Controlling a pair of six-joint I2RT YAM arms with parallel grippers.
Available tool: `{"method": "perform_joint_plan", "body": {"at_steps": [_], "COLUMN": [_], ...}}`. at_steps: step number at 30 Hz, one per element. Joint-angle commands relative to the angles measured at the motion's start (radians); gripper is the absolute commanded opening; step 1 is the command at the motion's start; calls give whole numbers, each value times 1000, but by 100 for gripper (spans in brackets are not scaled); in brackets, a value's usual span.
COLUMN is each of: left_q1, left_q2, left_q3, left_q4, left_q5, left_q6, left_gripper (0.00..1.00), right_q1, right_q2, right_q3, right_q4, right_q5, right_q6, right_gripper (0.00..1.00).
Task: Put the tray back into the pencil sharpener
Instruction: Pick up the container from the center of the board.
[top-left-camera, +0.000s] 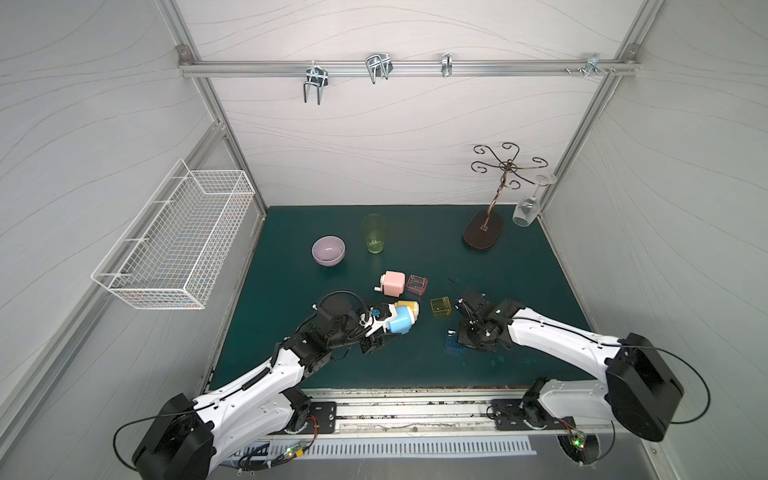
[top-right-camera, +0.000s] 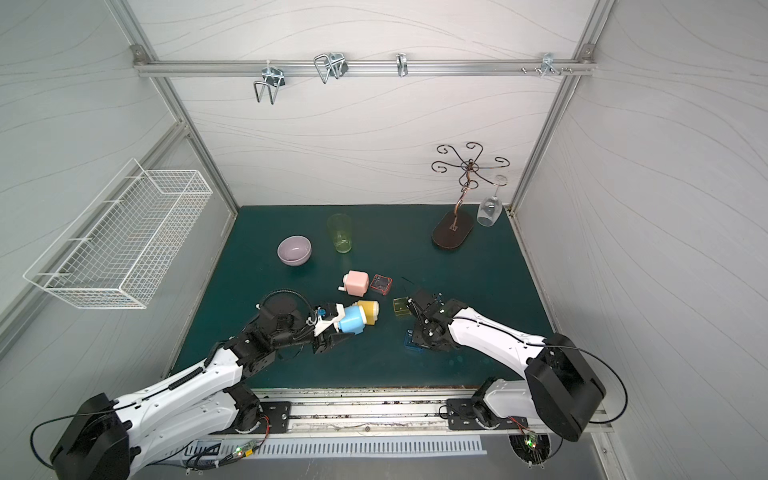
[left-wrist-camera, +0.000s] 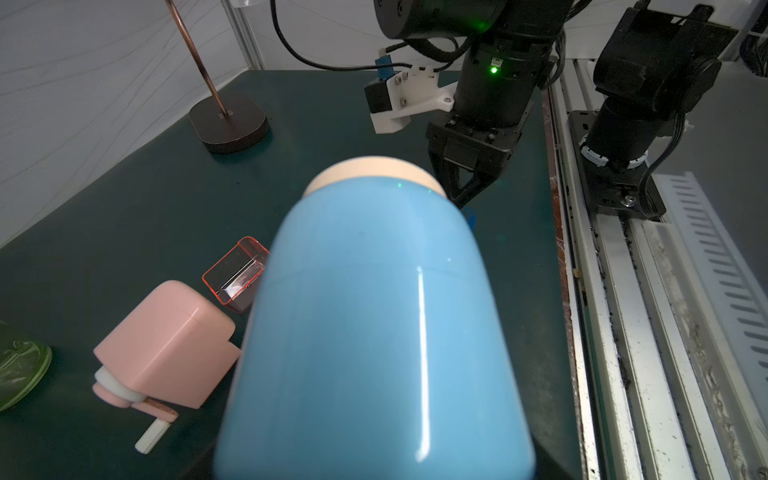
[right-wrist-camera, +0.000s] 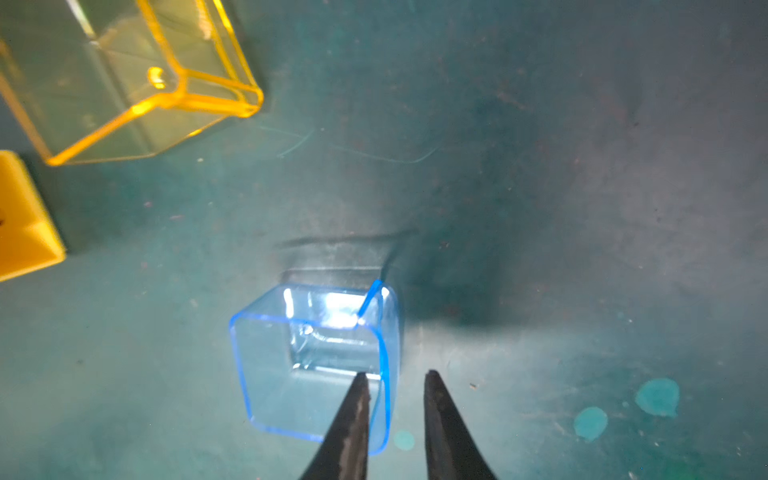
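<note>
My right gripper (right-wrist-camera: 395, 374) straddles one wall of the blue tray (right-wrist-camera: 307, 357), near right on the mat (top-left-camera: 519, 270), jaws narrow but not yet pinching. My left gripper (top-left-camera: 376, 332) clamps the blue pencil sharpener (top-left-camera: 402, 323). Closing off-centre on that thin, slick wall could tip the tray or squirt it away.

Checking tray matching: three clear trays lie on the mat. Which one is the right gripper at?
The blue tray: the right gripper straddles its wall. The yellow tray and red tray lie apart, untouched.
</note>
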Motion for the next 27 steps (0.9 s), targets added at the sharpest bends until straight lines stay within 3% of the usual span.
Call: {"method": "perform_joint_plan", "body": {"at_steps": [1,8,16,27], "left_q1": [3,3,3,-43], "left_q2": [2,10,12,39], "left_q3": [27,28,26,80], "left_q4": [62,68,88,164], "left_q5": [17,20,32,179], "left_q6": [2,4,3,70], "left_gripper": [0,0,0,0], "right_q1": [-10,-19,-30,-51], "right_q2": [27,42,39,113], "right_q3": [7,19,59,474], "right_q4": [10,14,-40,-584], "right_q5": [-7,-12,-22,-247], "right_q6": [8,-4,-40,-296], "right_gripper": [19,7,0,0]}}
